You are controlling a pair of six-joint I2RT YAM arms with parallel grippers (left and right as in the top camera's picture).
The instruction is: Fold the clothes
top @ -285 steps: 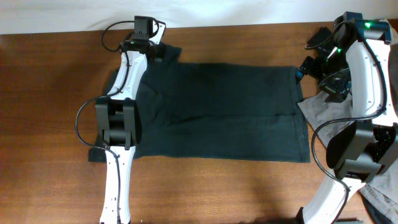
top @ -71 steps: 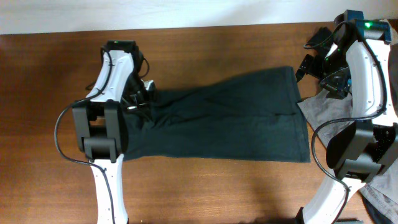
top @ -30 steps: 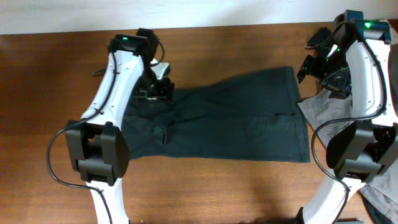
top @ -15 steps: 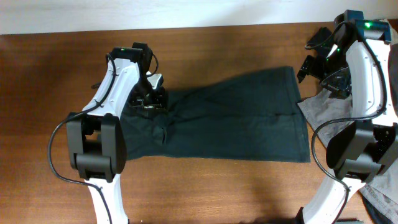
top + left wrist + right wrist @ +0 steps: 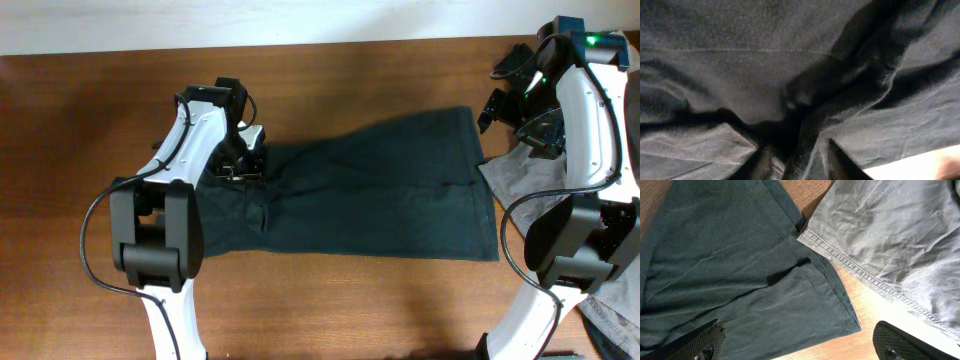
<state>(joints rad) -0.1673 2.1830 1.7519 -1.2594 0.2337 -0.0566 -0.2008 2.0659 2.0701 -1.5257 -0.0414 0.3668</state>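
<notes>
Since the earliest view, the far left corner of the dark green shirt (image 5: 380, 190) had been dragged in over its own body. This left the top edge slanting and the cloth bunched at the left. In the last half second the left pincer (image 5: 800, 160) crept slightly rightward. The left arm arched over the shirt's left end, its pincer closing on a gathered fold. The right arm had not moved. The right pincer (image 5: 797, 335) was spread wide above the shirt's right hem, beside a grey cloth (image 5: 890, 240) on the wooden surface (image 5: 80, 150).
</notes>
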